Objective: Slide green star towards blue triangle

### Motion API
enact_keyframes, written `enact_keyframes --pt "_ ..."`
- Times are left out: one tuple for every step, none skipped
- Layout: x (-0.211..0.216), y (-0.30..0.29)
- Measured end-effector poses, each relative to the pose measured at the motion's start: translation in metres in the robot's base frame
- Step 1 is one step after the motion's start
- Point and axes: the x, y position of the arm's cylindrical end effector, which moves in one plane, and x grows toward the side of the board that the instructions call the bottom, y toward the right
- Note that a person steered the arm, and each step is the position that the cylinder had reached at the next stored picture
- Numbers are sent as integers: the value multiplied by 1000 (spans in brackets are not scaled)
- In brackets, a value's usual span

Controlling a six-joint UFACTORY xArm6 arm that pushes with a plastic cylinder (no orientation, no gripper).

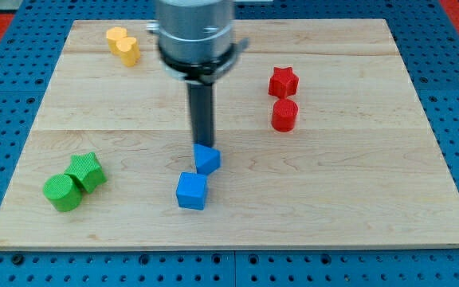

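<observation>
The green star (87, 171) lies near the board's lower left, touching a green cylinder (61, 192) below and left of it. The blue triangle (207, 159) lies at the board's middle, just above and right of a blue cube (191, 191). My tip (204, 144) stands right at the top edge of the blue triangle, far to the right of the green star. The rod hangs from the arm's grey body at the view's top.
A yellow block (123, 45) lies at the top left. A red star (283, 81) and a red cylinder (285, 115) lie at the right. The wooden board (357, 199) sits on a blue perforated table.
</observation>
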Motion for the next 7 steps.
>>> enact_keyframes --pt "0 -46" --pt "0 -49" --pt "9 -49" --pt "35 -51" --pt "59 -59" --pt "79 -71" --pt "80 -94"
